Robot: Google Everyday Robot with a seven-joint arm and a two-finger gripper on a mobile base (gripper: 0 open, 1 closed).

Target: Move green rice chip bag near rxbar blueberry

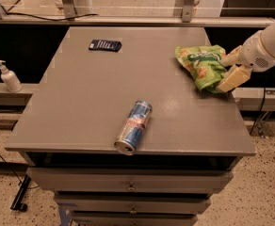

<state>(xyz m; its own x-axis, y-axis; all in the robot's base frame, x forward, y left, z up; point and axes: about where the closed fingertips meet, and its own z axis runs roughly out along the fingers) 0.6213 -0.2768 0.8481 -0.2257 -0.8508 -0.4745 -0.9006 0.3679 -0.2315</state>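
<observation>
**Grey table (81,102), green rice chip bag (202,64) at its right edge**

The gripper (231,68) reaches in from the right, jaws closing on the bag's edge, gripping it. The rxbar blueberry (105,45) lies well apart, back-left.

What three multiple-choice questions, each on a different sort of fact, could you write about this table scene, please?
1. Where is the gripper?
A) at the left edge
B) under the drawers
C) at the right side of the table, by the green bag

2. How many things lie on the table top?
A) two
B) three
C) five

3. How is the drink can placed?
A) lying on its side
B) upright
C) crushed flat

Answers:
1 C, the gripper is at the bag's right edge.
2 B, only the bag, the can and the dark blue bar lie there.
3 A, its round end faces the front edge.
</observation>
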